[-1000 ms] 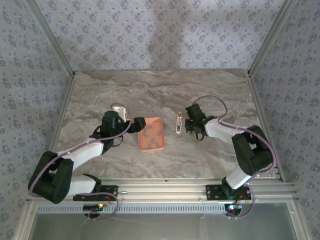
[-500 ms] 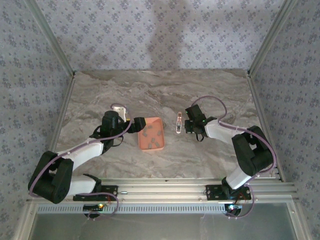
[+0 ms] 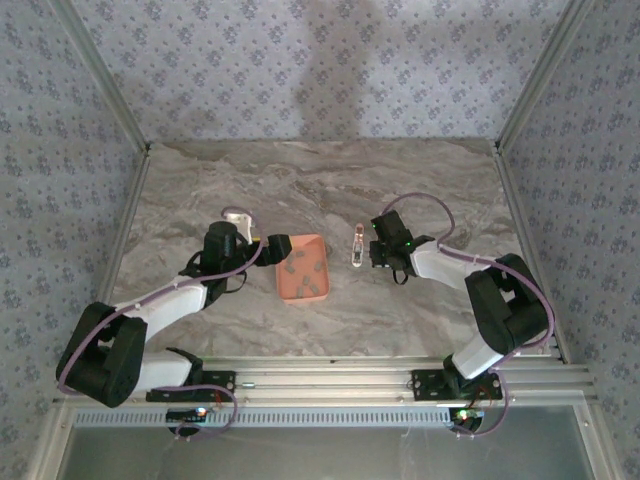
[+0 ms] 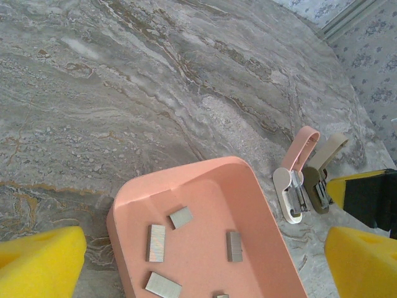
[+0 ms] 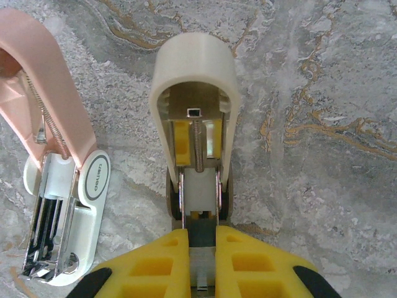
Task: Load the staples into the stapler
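Spanning the whole scene, a marbled grey surface (image 3: pixel 300 190). Sitting just ahead of the left end effector (image 3: pixel 270 244), a salmon tray (image 4: pixel 205 205), with those fingers spread wide on either side and gripping nothing. Pinched narrow on the near end of a cream stapler (image 5: pixel 193 68), the right end effector (image 5: pixel 201 233). Lying just left of that end effector, hinged open on the surface, the pink-and-white stapler (image 5: pixel 59 177), apart from both fingers. Scattered loose inside the tray, ahead of the left fingers, the staples (image 4: pixel 156 242), small grey strips.
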Robot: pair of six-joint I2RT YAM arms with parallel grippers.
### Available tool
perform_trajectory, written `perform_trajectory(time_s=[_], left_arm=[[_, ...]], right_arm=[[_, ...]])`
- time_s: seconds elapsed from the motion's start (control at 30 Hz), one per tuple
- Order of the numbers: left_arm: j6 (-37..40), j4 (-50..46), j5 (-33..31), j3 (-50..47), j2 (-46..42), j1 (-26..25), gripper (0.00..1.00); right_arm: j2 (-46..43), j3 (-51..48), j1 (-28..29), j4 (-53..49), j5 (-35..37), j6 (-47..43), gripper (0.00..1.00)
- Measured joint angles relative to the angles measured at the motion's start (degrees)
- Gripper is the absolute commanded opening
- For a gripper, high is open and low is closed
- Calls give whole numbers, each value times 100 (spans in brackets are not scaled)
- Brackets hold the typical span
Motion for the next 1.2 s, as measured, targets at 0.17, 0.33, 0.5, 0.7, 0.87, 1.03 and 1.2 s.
perform_trajectory(time_s=[0.17,0.33,0.5,0.7,0.87,1.03,1.2], left_arm=[[0,0,0,0,0,0,98],[0,0,0,2,0,0,98],[0,0,0,2,0,0,98],[2,-2,0,2,-2,0,98],[4,-2,-2,0,-2,0,98],[22,-2,-2,2,-2,0,98],[22,-2,0,2,-2,0,98]], right_arm=[[-63,-15,0,74,24,-46,13],[-79,-28,0,111,28,-66,13],[-76,-39,0,114,26,-63,13],[-15,-44,0,101,26,-61,13],[-2,-48,0,85,31,-46,13],[20,-48,0,76,44,-17,13],[20,-48,0,74,42,-13,16]])
